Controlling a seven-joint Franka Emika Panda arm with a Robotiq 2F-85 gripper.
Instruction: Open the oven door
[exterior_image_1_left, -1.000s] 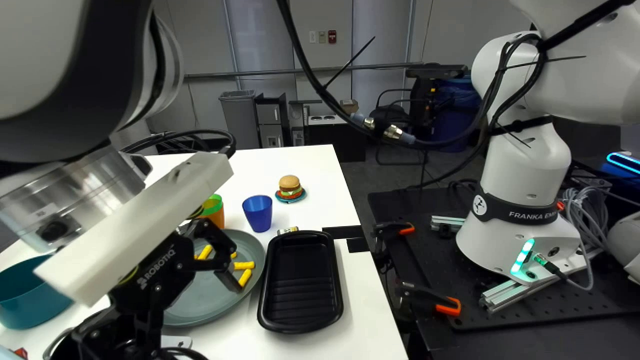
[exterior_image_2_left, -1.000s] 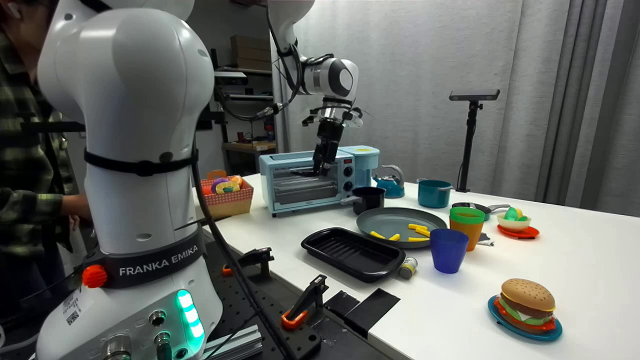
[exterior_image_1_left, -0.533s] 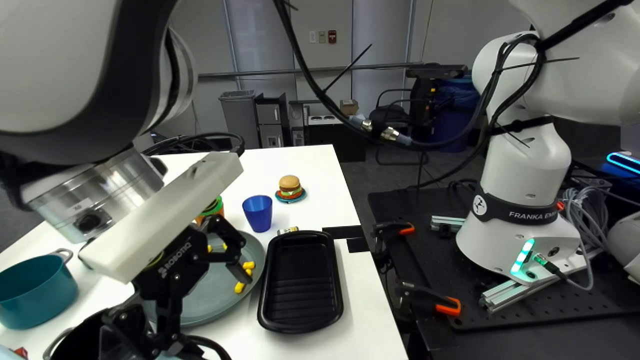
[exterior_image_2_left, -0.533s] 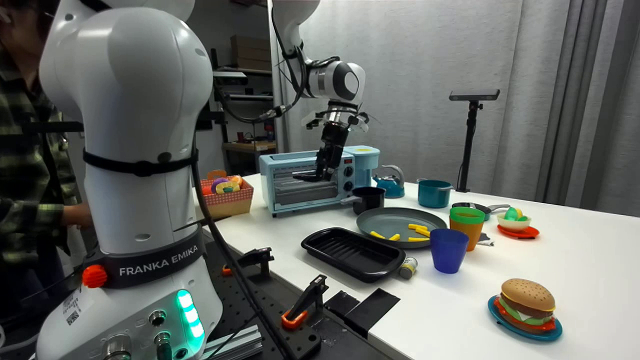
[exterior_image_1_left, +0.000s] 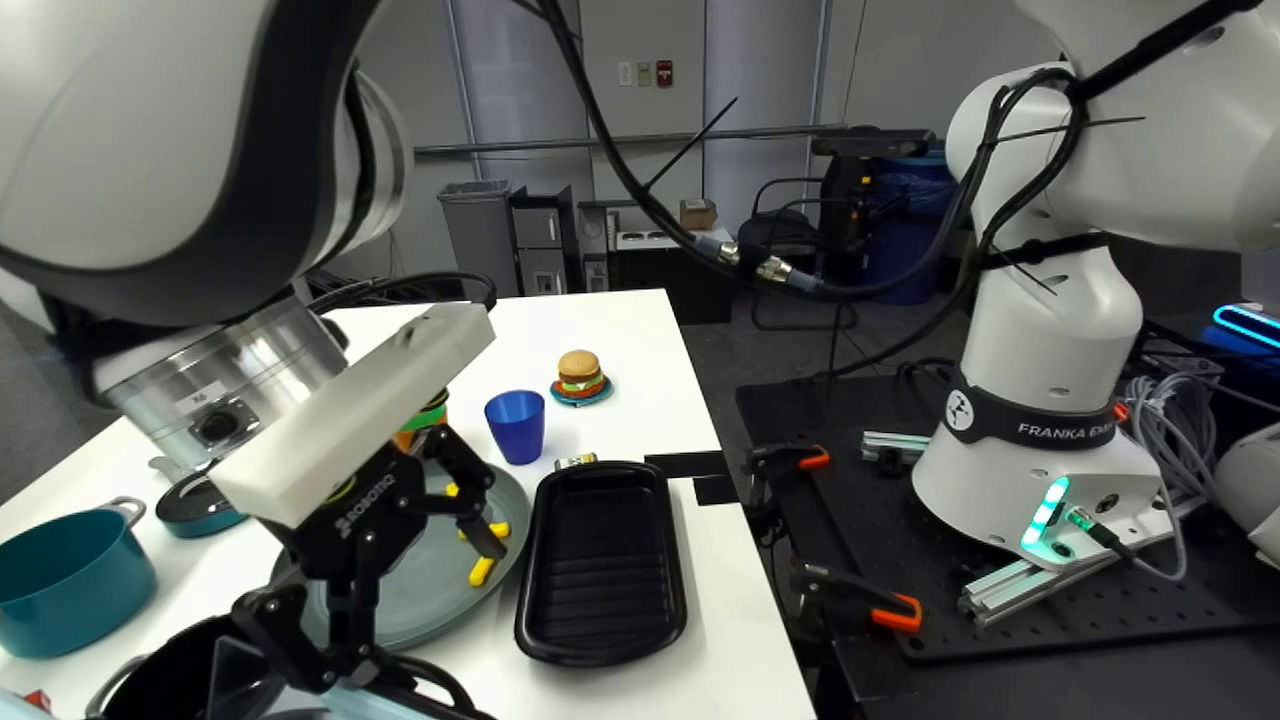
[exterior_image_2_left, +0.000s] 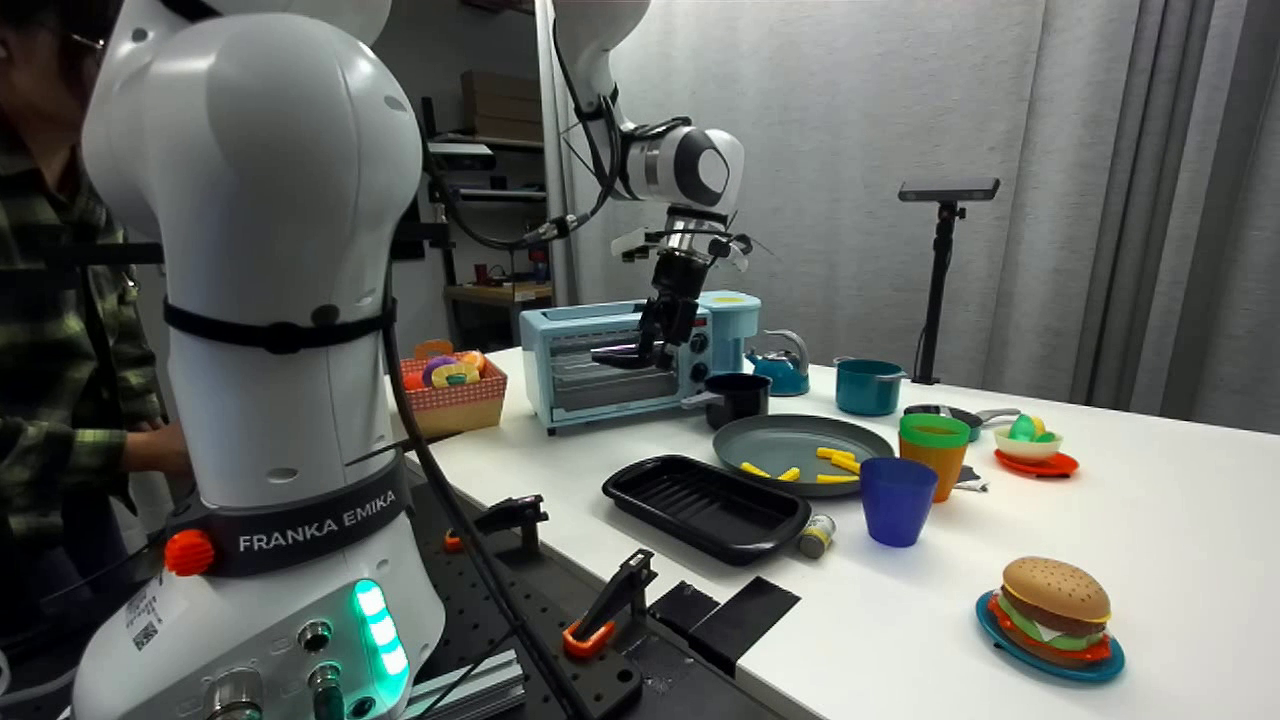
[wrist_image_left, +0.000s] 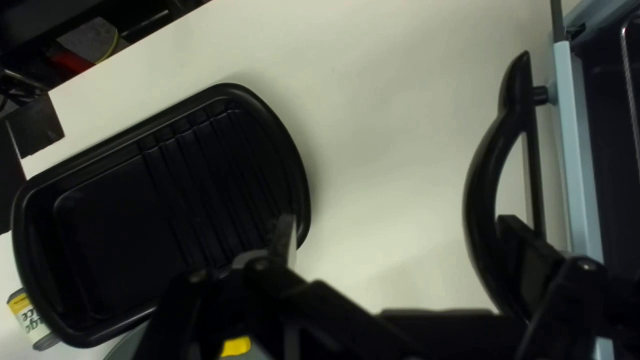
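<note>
The light blue toy oven (exterior_image_2_left: 535, 370) stands at the back of the table in an exterior view. Its door shows as a light blue edge in the wrist view (wrist_image_left: 575, 150), tipped partly open from the dark interior with a wire rack. The curved black door handle (wrist_image_left: 480, 190) is on the door's outer side; it also shows in an exterior view (exterior_image_2_left: 620, 358). My gripper (wrist_image_left: 400, 225) is open. One finger sits behind the handle, between handle and door; the other is apart, over the black tray's edge. The gripper also shows in an exterior view (exterior_image_1_left: 430, 610).
A black tray (wrist_image_left: 165, 210) lies in front of the oven. A grey plate (exterior_image_2_left: 730, 440) with yellow pieces and a black pot (exterior_image_2_left: 745, 400) stand beside it. A blue cup (exterior_image_2_left: 895, 500), a teal pot (exterior_image_2_left: 868, 388) and a basket (exterior_image_2_left: 455, 405) are around.
The gripper has moved away from the oven body and slightly down. The handle has come outward with it, and the door edge has tipped further into view, so the door is opening.
</note>
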